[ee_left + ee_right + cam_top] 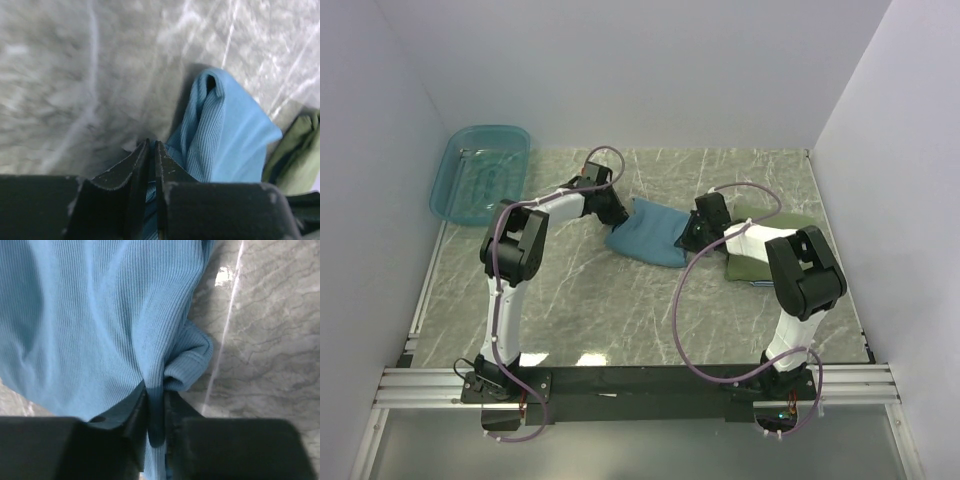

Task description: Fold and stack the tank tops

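The teal-blue tank top point(652, 238) lies bunched in the middle of the table between my two grippers. My left gripper point(613, 215) is shut on its left edge; the ribbed blue cloth point(220, 135) runs between the closed jaws point(152, 150). My right gripper point(692, 234) is shut on the top's right edge, with a fold of blue rib cloth point(100, 325) pinched between the jaws point(156, 395). The olive green tank top point(770, 250) lies folded at the right, partly under my right arm, and also shows in the left wrist view point(295, 155). The striped tank top peeks out from under the olive green one.
A translucent teal plastic basin point(480, 172) stands at the back left corner. White walls close in the marble table point(620, 310) on three sides. The black base rail point(640, 385) runs along the near edge.
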`<state>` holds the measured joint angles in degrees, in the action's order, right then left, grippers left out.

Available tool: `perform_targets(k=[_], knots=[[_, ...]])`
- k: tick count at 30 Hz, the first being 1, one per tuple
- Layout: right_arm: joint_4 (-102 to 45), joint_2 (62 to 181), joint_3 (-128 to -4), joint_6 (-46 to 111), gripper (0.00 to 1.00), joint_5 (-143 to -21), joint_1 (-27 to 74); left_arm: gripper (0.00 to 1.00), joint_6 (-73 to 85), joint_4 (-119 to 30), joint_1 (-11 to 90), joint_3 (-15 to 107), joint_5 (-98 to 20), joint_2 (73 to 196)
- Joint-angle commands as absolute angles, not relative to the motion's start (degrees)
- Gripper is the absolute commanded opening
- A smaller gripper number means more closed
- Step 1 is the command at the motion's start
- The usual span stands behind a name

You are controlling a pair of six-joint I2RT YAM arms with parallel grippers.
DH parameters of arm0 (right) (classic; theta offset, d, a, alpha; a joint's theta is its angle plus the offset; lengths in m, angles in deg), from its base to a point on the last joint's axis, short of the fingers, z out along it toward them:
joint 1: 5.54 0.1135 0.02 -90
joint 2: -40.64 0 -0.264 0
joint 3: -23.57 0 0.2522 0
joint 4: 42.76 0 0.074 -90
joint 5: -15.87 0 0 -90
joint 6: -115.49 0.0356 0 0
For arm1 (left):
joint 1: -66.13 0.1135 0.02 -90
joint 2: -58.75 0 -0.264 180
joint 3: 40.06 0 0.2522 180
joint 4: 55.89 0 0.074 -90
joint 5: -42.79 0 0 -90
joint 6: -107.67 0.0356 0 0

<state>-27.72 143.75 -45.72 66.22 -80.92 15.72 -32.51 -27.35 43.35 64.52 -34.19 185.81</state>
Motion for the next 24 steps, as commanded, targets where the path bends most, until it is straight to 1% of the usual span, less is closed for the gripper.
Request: perform_targets(k=[1, 2, 8, 13, 20, 24], knots=[[-26.2, 144.3, -48.4, 65.0, 0.12, -79.5, 16.4, 0.17, -34.4, -27.8, 42.0, 60.2, -31.3, 184.3], [-24.8, 143.9, -48.6, 64.6, 0.0, -79.1, 16.4, 0.17, -35.1, -28.6, 41.9, 58.7, -30.3, 183.7], [-19.7, 139.3, -51.2, 60.8, 0.0, -76.5, 16.4, 0.16, -38.7, -34.4, 40.6, 53.1, -27.4, 181.0], [-10.6, 136.8, -56.4, 56.5, 0.0, -74.2, 16.4, 0.16, -41.6, -37.9, 38.6, 50.3, -25.2, 179.7], [1.0, 133.1, -62.4, 52.3, 0.0, -68.6, 16.7, 0.16, -44.3, -39.8, 34.8, 51.9, -23.7, 181.0], [4.9, 132.1, -65.7, 49.8, 0.0, -66.1, 16.7, 0.16, -45.4, -40.5, 33.4, 54.2, -22.5, 182.7]])
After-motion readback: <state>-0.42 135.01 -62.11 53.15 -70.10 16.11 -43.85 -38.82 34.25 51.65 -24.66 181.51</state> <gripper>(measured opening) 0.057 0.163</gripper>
